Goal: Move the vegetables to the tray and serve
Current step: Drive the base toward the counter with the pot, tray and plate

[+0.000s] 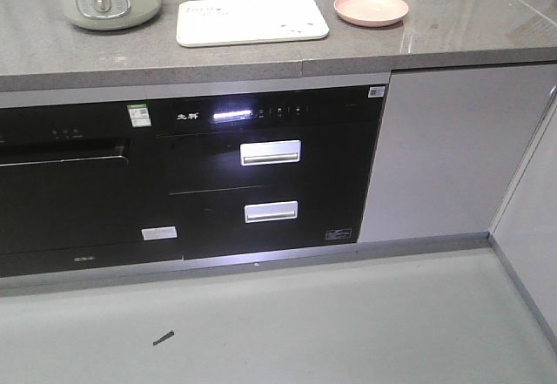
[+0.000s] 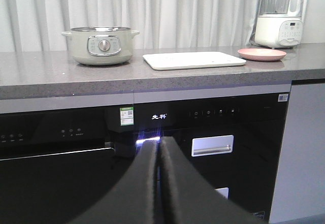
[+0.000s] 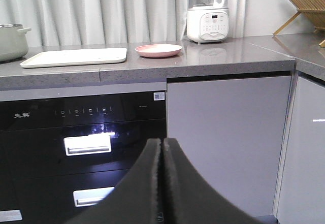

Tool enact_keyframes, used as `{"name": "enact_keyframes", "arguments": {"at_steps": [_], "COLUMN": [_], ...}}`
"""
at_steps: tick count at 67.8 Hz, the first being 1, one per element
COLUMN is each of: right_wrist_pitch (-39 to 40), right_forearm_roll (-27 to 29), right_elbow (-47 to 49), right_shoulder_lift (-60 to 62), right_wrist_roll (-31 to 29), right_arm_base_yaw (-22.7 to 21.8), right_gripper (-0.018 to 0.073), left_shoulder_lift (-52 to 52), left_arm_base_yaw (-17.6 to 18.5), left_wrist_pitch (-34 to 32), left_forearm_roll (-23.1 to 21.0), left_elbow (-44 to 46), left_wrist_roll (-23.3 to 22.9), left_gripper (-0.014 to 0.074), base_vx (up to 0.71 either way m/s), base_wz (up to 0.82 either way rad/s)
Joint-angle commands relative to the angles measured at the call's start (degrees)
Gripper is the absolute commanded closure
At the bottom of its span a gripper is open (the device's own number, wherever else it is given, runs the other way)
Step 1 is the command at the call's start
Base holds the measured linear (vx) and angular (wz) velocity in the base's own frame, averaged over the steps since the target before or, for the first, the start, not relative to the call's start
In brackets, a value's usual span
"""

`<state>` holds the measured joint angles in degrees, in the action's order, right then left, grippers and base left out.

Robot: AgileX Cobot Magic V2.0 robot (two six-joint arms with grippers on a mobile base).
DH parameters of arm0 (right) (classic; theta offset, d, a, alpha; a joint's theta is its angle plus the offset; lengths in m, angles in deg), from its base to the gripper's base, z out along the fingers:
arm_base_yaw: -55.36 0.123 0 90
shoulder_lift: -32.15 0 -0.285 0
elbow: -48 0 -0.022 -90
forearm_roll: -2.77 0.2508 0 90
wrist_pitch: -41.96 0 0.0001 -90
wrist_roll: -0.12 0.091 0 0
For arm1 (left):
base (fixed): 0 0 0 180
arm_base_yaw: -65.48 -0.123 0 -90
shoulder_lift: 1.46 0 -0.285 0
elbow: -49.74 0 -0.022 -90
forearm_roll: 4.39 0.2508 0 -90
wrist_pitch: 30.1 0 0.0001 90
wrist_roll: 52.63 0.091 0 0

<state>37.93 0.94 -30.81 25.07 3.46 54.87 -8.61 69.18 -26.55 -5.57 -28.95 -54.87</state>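
Left gripper (image 2: 158,145) and right gripper (image 3: 162,142) are seen closed on nothing, above worktop (image 1: 452,40) level. Tray (image 1: 252,20) is set upper centre, long axis left-right; left arm is judged nearer. Lettuce leaf cannot be made out.

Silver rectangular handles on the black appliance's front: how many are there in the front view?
2. The upper silver rectangular handle sits below the lit control panel; the lower silver rectangular handle is directly under it. More could be hidden outside the picture.
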Motion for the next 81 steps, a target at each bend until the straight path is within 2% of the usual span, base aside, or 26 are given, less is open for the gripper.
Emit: {"name": "enact_keyframes", "arguments": {"at_steps": [1, 81], "right_wrist_pitch": [4.4, 4.4], "right_forearm_roll": [-0.5, -0.5], "right_elbow": [-0.9, -0.9], "right_shoulder_lift": [0.5, 0.5], "right_wrist_roll": [-0.4, -0.4], "right_arm_base_yaw": [-0.2, -0.2], "right_gripper": [0.0565, 0.0565], "left_shoulder_lift": [0.8, 0.8], "left_arm_base_yaw": [0.0, 0.0], "left_wrist_pitch": [-4.2, -4.2], "left_forearm_roll": [-0.1, -0.1], "left_elbow": [-1.5, -1.5], "left_wrist_roll": [-0.5, -0.5], "left_gripper": [0.0602, 0.0602], "base_vx": [0.19, 0.19], "base_wz": [-0.09, -0.01]}}
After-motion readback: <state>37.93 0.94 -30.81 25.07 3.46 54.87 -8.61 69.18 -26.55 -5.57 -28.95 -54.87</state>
